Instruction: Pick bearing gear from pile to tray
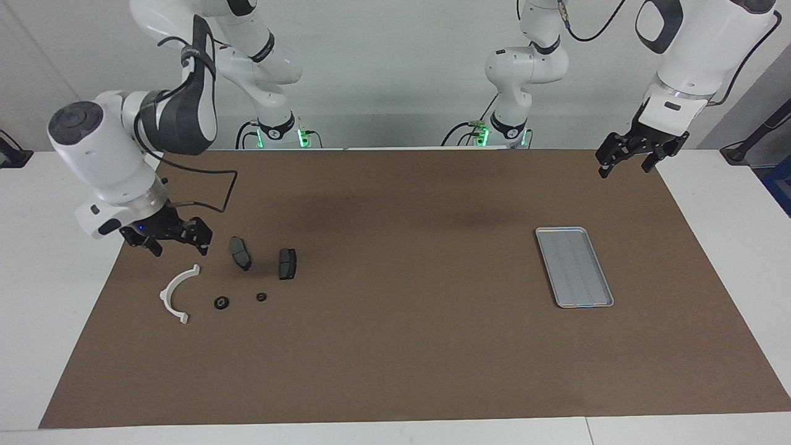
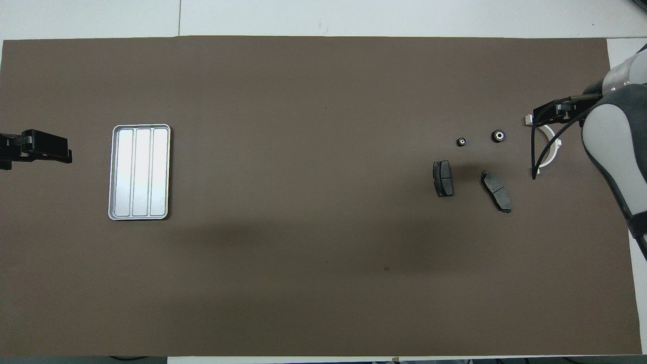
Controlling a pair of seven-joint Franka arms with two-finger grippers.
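While grippers hover: two brake pads (image 1: 240,253), two black round pieces (image 1: 221,302).

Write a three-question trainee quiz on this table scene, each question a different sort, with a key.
1. True or false: the tray already holds a part.
2. Which claw is over the pile's end of the table? A. right claw B. left claw
3. Fill in: the two small round pieces lie ___ from the robots than the two brake pads.

Key: 1 false, the tray is empty. 2 A; the left claw waits, open, near the tray's end. 3 farther.
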